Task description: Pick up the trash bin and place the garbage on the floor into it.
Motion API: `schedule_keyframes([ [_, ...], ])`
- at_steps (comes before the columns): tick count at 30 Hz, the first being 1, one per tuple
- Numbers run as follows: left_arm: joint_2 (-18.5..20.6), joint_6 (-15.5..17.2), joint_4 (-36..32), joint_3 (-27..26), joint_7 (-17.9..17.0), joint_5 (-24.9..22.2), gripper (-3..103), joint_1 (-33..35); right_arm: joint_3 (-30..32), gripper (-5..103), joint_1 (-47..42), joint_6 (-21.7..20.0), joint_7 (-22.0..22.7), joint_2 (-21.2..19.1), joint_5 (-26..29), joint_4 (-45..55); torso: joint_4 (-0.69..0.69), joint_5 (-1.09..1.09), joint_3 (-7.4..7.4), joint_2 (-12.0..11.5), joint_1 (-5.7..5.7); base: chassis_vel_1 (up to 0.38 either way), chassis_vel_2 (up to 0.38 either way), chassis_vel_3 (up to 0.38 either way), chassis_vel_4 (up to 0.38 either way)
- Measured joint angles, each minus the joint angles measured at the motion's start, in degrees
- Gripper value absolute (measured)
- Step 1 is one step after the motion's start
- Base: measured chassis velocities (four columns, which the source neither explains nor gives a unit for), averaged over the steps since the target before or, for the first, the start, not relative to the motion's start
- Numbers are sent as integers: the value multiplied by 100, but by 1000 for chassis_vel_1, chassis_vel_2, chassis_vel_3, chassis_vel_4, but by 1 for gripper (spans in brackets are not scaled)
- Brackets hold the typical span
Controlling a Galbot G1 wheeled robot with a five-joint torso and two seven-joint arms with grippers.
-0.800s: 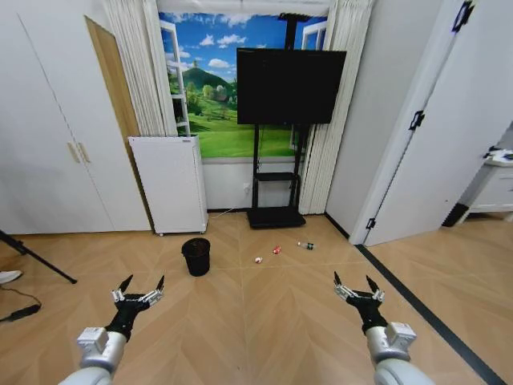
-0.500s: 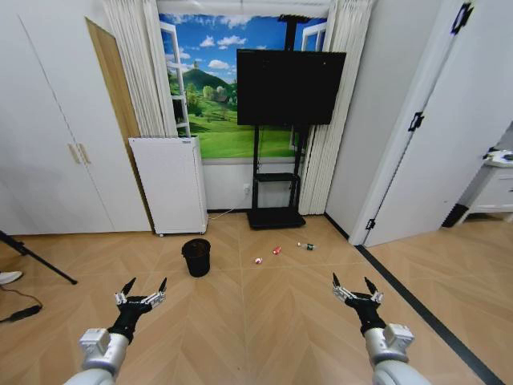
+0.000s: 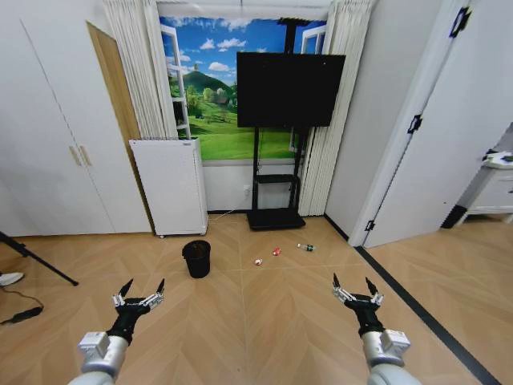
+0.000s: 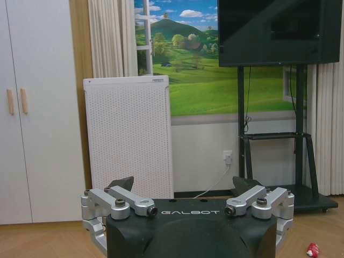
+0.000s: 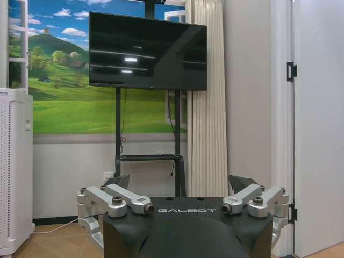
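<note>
The small black trash bin stands on the parquet floor ahead, a little left of centre. To its right lies the garbage: a white-and-red container, a crushed red can and a clear bottle. A red piece also shows in the left wrist view. My left gripper is low at the left, open and holding nothing, well short of the bin. At the low right my right gripper is open and holds nothing.
A white appliance stands against the wall behind the bin. A TV on a black stand is behind the litter. A dark strip runs along the floor at right. A tripod leg and cable lie far left.
The whole head view has shifted slightly: bin and litter sit a touch lower. Both grippers sit slightly lower in the view, still open.
</note>
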Motion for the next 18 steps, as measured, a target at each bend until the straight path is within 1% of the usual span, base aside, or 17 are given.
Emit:
schedule_keyframes([
  [1, -12, -5, 7, 12, 9, 19, 100, -2, 39, 100, -6, -13, -91, -8, 3, -7, 0, 0, 0, 0, 0, 0, 0, 0, 0],
  [3, -25, -9, 11, 22, 14, 28, 100, -3, 47, 100, -13, -19, -120, -9, 8, -16, 0, 0, 0, 0, 0, 0, 0, 0, 0],
  [10, -44, -54, 32, 11, 39, 46, 100, 6, 35, 100, -54, -43, -140, 24, -14, -31, 0, 0, -7, -9, -6, -28, 26, 29, -24],
  [13, -55, -74, 32, -2, 50, 43, 100, 15, 9, 100, -59, -44, -136, 49, -37, -36, 1, 0, -8, -13, -6, -98, 127, 125, -112],
  [18, -74, -109, 36, -9, 61, 40, 100, 28, -10, 100, -78, -44, -127, 72, -51, -36, 0, 0, -10, -18, -7, -192, 174, 200, -200],
])
